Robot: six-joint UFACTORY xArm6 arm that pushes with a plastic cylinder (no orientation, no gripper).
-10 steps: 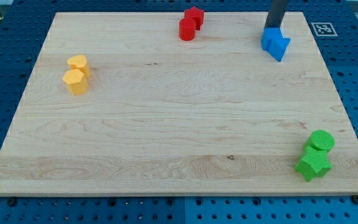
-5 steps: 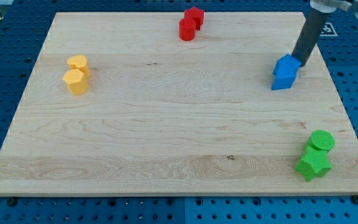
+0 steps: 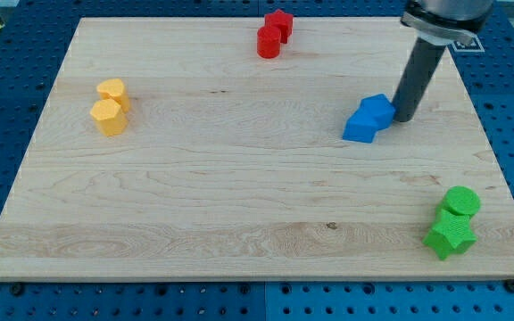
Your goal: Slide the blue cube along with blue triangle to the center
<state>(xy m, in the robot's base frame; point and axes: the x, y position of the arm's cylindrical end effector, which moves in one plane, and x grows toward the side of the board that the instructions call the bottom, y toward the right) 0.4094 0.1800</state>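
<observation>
Two blue blocks lie touching on the wooden board (image 3: 239,196), right of its middle. The blue cube (image 3: 379,110) is the upper right one and the blue triangle (image 3: 360,127) lies against its lower left side. My dark rod comes down from the view's top right, and my tip (image 3: 404,119) rests against the right side of the blue cube.
Two red blocks (image 3: 273,35) sit at the top edge. Two yellow blocks (image 3: 110,105) sit at the left. A green cylinder (image 3: 461,201) and a green star (image 3: 450,234) sit at the bottom right. A marker tag (image 3: 464,41) is at the top right corner.
My tip has moved down and to the left, pushing both blue blocks from the top right corner toward the board's middle. The other blocks have not moved.
</observation>
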